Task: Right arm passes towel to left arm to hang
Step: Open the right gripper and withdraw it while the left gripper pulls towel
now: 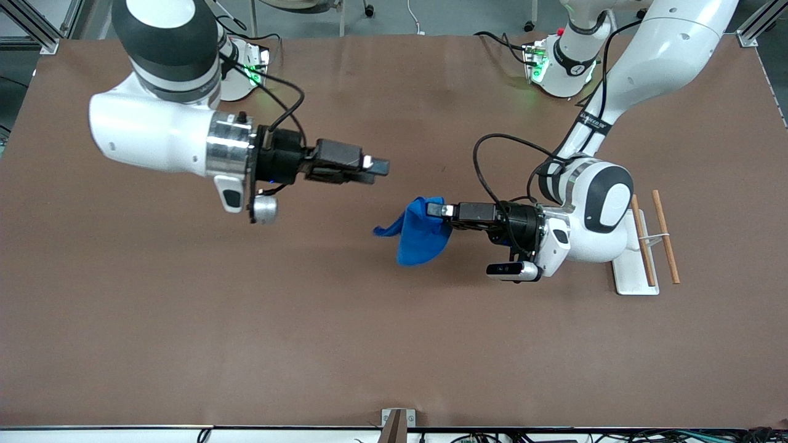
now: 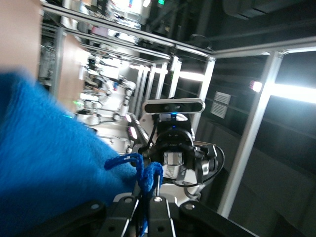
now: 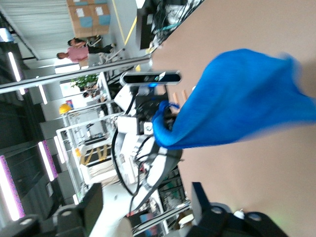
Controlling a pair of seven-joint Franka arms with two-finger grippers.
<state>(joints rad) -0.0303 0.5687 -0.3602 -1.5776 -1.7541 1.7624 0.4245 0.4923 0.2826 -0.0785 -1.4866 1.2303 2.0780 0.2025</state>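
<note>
Now the towel hangs from the clamped left hand; right hand open, apart.

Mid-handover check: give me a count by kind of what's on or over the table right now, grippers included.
Towel: 1, blue, hanging from the shut left gripper
Hanging rack: 1, white base with two wooden rods, at the left arm's end of the table
Grippers: 2, the left gripper and the right gripper, which is open and empty over the table's middle
Total: 4
</note>
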